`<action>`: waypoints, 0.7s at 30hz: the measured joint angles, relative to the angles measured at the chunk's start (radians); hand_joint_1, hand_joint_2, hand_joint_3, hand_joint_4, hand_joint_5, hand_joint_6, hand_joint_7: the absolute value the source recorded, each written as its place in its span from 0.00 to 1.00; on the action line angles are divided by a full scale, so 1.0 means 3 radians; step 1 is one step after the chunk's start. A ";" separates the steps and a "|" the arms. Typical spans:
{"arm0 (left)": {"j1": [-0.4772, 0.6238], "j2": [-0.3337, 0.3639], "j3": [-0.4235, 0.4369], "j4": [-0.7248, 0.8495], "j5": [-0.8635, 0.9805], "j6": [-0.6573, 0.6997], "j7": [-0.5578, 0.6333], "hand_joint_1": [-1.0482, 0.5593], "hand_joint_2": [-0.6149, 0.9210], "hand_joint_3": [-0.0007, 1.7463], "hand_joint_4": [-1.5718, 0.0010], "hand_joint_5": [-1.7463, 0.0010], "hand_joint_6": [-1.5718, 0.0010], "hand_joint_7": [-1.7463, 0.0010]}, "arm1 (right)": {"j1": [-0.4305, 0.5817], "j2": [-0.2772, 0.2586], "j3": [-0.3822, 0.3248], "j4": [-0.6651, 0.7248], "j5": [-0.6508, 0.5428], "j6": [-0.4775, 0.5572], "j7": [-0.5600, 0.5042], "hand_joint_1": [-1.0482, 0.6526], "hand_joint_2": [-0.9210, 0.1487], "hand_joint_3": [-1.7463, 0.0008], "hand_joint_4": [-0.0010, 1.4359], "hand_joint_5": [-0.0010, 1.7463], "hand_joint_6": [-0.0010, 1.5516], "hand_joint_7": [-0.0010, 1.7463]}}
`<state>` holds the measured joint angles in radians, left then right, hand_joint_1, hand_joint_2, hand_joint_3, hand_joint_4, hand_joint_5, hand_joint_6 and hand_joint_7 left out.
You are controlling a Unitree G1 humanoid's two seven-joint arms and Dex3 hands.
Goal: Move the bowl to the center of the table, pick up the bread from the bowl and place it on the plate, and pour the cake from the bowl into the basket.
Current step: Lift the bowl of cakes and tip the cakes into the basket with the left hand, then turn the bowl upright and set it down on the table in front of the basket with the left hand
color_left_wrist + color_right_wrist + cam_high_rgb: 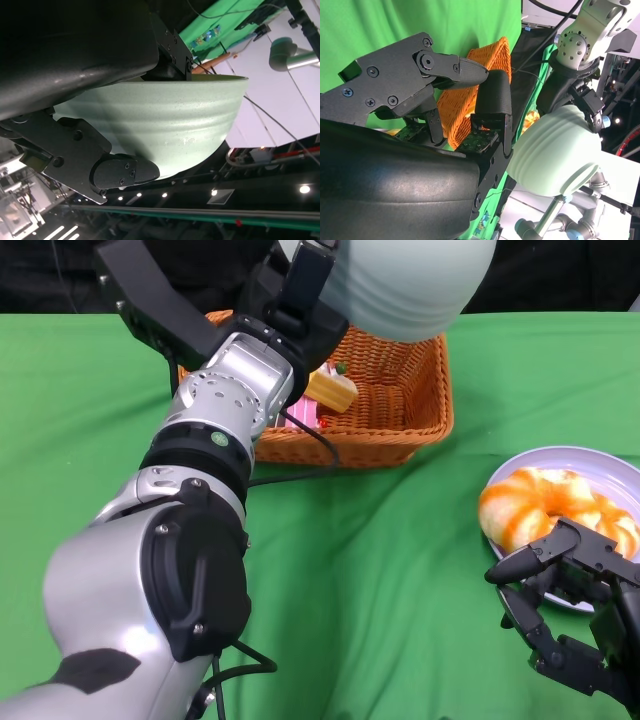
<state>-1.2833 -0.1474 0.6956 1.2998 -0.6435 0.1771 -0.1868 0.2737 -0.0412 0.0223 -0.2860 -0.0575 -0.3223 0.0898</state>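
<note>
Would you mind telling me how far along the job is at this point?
Done: the bread lies on the plate, and the cake is in the basket. In hand: the left hand holds the bowl tipped above the basket. Nothing visibly left. The right hand is closed beside the plate.

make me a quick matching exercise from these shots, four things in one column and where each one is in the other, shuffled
Things:
1. bowl
2. bread
3. cake
4. right hand

Places:
A. inside the basket
B. on the plate
C. held up, tipped over the basket, by the left hand
D. low over the green cloth, beside the plate, holding nothing

Pairs: 1-C, 2-B, 3-A, 4-D
</note>
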 measured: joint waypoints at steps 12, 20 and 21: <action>0.0002 0.0005 0.0099 0.0005 -0.0067 0.0058 0.0142 0.47 1.00 0.25 0.50 0.00 0.64 0.06 | 0.0006 -0.0011 -0.0005 0.0015 0.0000 -0.0018 0.0000 0.51 0.26 0.57 0.52 0.88 0.47 0.69; 0.0012 0.0052 -0.0308 -0.0030 0.0297 -0.0010 -0.0200 0.55 0.96 0.38 0.51 0.00 0.63 0.02 | 0.0007 -0.0011 -0.0001 0.0014 0.0000 -0.0017 0.0000 0.51 0.26 0.57 0.51 0.89 0.46 0.70; 0.0015 0.0065 -0.0393 -0.0043 0.0373 -0.0054 -0.0308 0.55 0.93 0.42 0.51 0.00 0.64 0.02 | 0.0008 -0.0011 0.0001 0.0014 0.0000 -0.0017 0.0000 0.51 0.26 0.57 0.51 0.89 0.46 0.70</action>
<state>-1.2788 -0.1278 0.5778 1.2870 -0.5317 0.1608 -0.2791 0.2759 -0.0444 0.0225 -0.2819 -0.0574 -0.3274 0.0899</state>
